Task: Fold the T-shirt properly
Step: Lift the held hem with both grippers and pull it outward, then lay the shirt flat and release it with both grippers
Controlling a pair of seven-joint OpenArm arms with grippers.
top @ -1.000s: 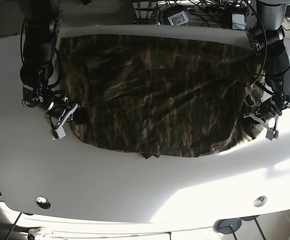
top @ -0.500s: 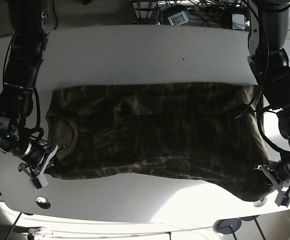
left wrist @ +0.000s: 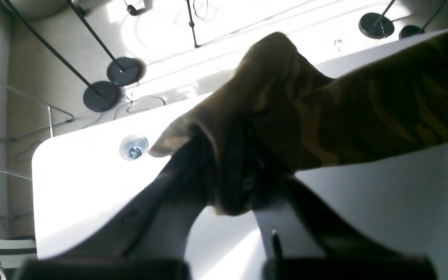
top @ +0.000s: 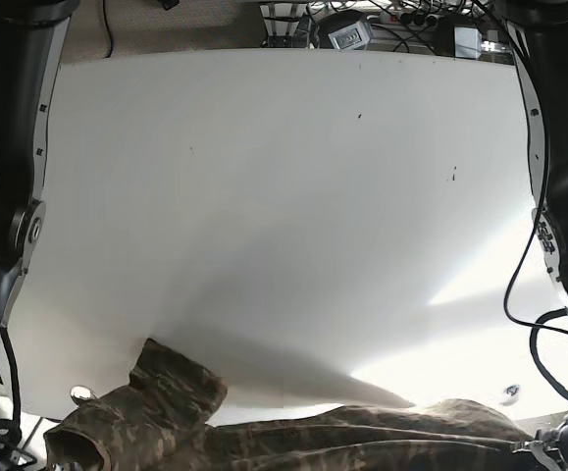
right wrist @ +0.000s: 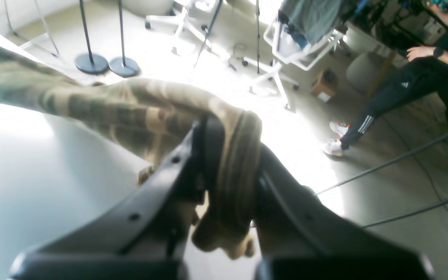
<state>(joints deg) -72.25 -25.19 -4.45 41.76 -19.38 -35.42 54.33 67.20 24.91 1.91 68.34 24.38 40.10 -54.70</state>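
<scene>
The camouflage T-shirt (top: 293, 442) hangs stretched along the near edge of the white table (top: 284, 196), with a bunched part at the left (top: 171, 388). My left gripper (left wrist: 230, 171) is shut on a fold of the shirt (left wrist: 344, 124) at the table's near corner. My right gripper (right wrist: 231, 149) is shut on a rolled edge of the shirt (right wrist: 91, 105), past the table's edge. In the base view both grippers are almost out of frame at the bottom corners.
Two round fittings (top: 82, 393) (top: 508, 393) sit near the table's front corners. Stand bases (left wrist: 111, 81) are on the floor beyond the edge. A person in black (right wrist: 422, 85) and white chairs (right wrist: 286, 50) are off to the side. Cables and boxes (top: 352, 29) lie behind the table.
Both grippers have pulled the shirt from the far and middle part of the table to its near edge. Most of the tabletop is now bare.
</scene>
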